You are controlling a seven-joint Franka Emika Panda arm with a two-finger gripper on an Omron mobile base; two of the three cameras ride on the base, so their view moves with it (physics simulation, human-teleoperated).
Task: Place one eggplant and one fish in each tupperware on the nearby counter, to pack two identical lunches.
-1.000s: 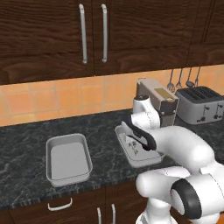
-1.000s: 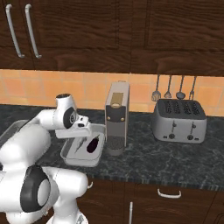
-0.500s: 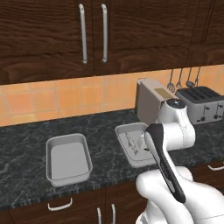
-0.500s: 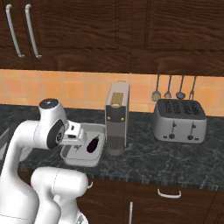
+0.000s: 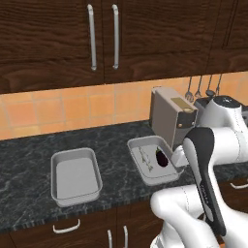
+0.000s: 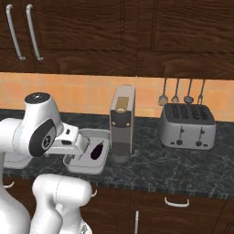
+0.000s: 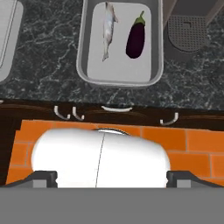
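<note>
Gripper (image 7: 107, 175) fingers are spread wide with nothing held, raised back over the cabinet fronts and away from the counter (image 7: 48, 65). Beyond it, one tupperware (image 7: 119, 78) holds a fish (image 7: 108, 27) and a near-black eggplant (image 7: 136, 38) side by side, apart. The second tupperware (image 5: 76, 175) lies further left on the counter. A coffee machine (image 6: 122, 122) stands just beside the filled container.

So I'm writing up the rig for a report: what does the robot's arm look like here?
The arm is built of glossy white rounded shells with dark grey-black bands and caps at the joints, one long dark strip running down a link. No loose cables can be made out. In the hand view the gripper's finger tips are small, dark and blocky.
</note>
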